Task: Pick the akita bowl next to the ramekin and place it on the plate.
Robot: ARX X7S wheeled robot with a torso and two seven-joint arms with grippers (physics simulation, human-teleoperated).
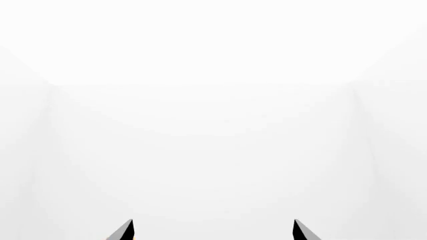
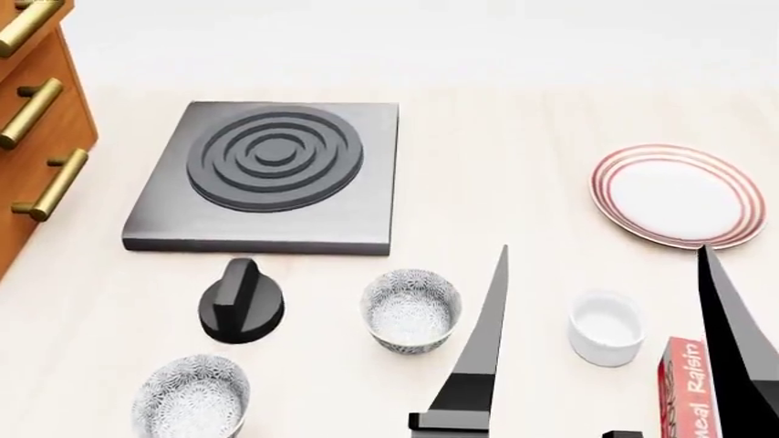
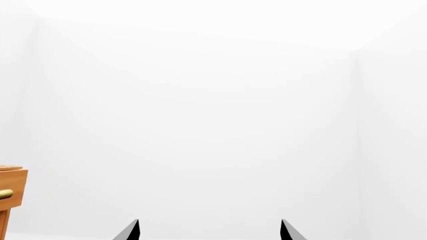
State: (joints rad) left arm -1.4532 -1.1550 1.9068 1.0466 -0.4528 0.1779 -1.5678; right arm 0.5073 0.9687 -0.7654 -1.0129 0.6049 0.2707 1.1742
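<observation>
Two patterned bowls are sitting on the surface; the target bowl [image 2: 411, 308], left of the ramekin [image 2: 607, 326], looks glazed, slippery, breakable: best pinched at its rim. Right pincer [image 2: 603, 265] is gaping wide, empty.

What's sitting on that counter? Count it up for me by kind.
Patterned bowls: 2 (akita bowl, second patterned bowl)
Ramekin: 1
Plate: 1
Burner slab: 1
Black knob: 1
Red box: 1
Total: 7
</observation>
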